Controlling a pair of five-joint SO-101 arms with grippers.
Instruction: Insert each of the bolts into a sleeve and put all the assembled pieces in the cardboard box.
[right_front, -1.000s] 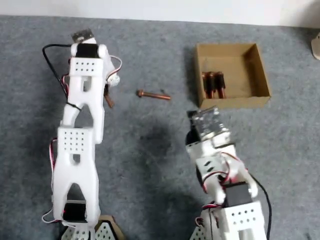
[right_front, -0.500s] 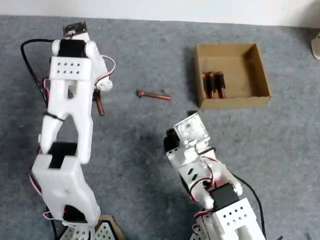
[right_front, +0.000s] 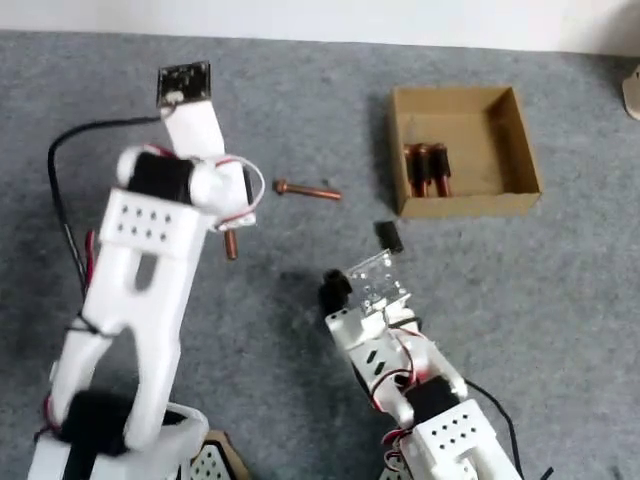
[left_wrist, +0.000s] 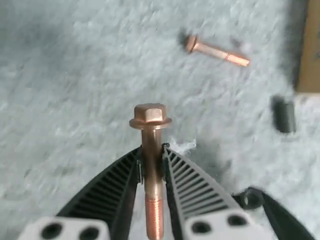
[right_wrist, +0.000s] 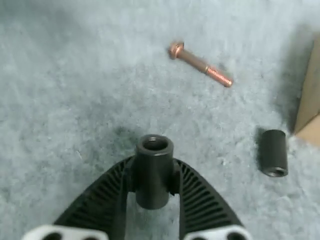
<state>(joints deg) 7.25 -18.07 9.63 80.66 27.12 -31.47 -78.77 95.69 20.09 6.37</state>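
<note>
Clamping a bolt (left_wrist: 150, 120) head-out in the left gripper (left_wrist: 151, 150), left of centre in the high view; gripping a sleeve (right_wrist: 153, 160) bore-out in the right gripper (right_wrist: 152, 175), just below centre. Seeing a loose bolt (right_front: 308, 189) flat on the grey table (right_front: 300, 100) at upper centre, and a loose sleeve (right_front: 389, 236) just under the cardboard box (right_front: 465, 205) at upper right. Spotting assembled pieces (right_front: 427, 170) side by side inside the box, near its left wall.

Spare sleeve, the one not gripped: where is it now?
In the high view the spare sleeve lies right of centre, just off the cardboard box's near-left corner, between the box and the right end effector.
</note>
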